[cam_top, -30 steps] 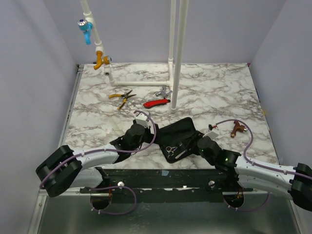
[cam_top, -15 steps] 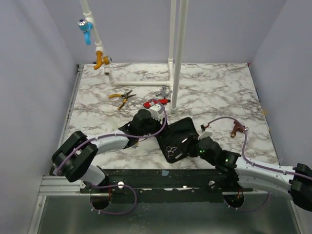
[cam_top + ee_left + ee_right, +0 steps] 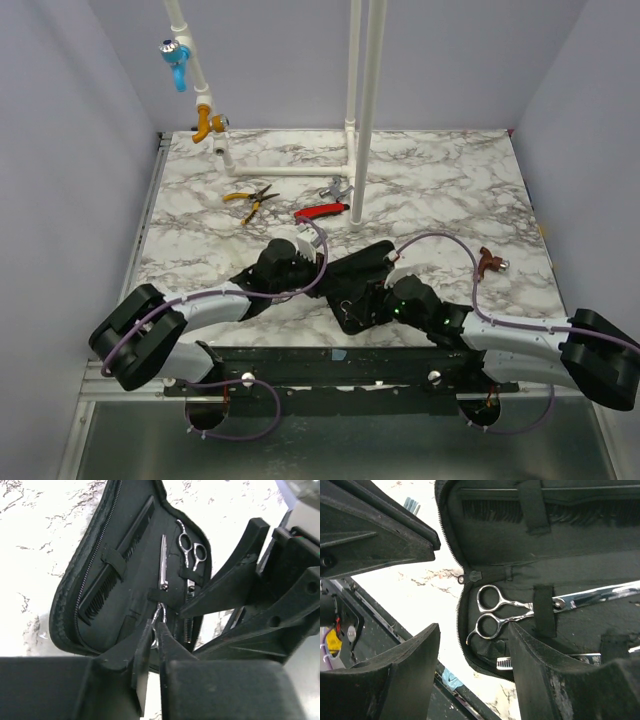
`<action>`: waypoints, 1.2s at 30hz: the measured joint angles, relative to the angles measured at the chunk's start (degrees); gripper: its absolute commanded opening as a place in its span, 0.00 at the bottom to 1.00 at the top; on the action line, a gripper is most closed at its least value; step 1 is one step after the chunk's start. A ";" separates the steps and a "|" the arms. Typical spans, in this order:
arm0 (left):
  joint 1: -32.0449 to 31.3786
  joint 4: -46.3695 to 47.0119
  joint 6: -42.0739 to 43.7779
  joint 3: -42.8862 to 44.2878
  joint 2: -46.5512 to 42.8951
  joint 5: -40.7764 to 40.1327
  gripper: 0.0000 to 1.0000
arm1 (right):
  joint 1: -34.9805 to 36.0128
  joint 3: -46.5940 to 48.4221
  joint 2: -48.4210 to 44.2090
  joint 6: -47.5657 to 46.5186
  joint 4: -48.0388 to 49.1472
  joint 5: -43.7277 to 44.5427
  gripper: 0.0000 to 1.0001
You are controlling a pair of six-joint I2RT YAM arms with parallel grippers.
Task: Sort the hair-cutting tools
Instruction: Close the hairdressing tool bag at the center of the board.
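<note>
An open black zip case (image 3: 372, 262) lies on the marble near the front edge. Under its elastic straps sit a long black comb (image 3: 120, 565) (image 3: 545, 510) and silver scissors (image 3: 190, 550) (image 3: 492, 612). A second silver pair shows its blade (image 3: 163, 562) in the left wrist view. My left gripper (image 3: 156, 625) (image 3: 333, 278) is over the case's near-left part, shut on nothing. My right gripper (image 3: 474, 630) (image 3: 362, 308) stands open astride the case's zipper edge beside the scissors' finger rings, one finger over the case and one over the table.
Yellow-handled pliers (image 3: 250, 198), a red-handled tool (image 3: 322, 211) and a small grey tool (image 3: 335, 188) lie further back by the white pipe stand (image 3: 362, 110). A brown object (image 3: 487, 261) sits at the right. The table's front rail runs just below the case.
The left gripper swung out over the case, drew back a little and closed from wide open to nearly shut. The right arm moved left onto the case's front edge, its jaws unchanged.
</note>
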 measured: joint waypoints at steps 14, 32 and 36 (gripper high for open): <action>1.62 -1.33 -3.78 -5.51 -10.71 -8.55 0.99 | 0.00 0.00 -2.69 -1.66 4.20 -0.52 0.62; 7.76 -4.68 -1.55 9.57 13.07 6.67 0.65 | 0.00 -3.54 -10.93 0.22 4.02 -3.45 0.63; 7.76 -3.82 -1.62 10.54 14.21 9.99 0.35 | 0.00 -3.58 -12.48 0.00 4.00 -3.80 0.62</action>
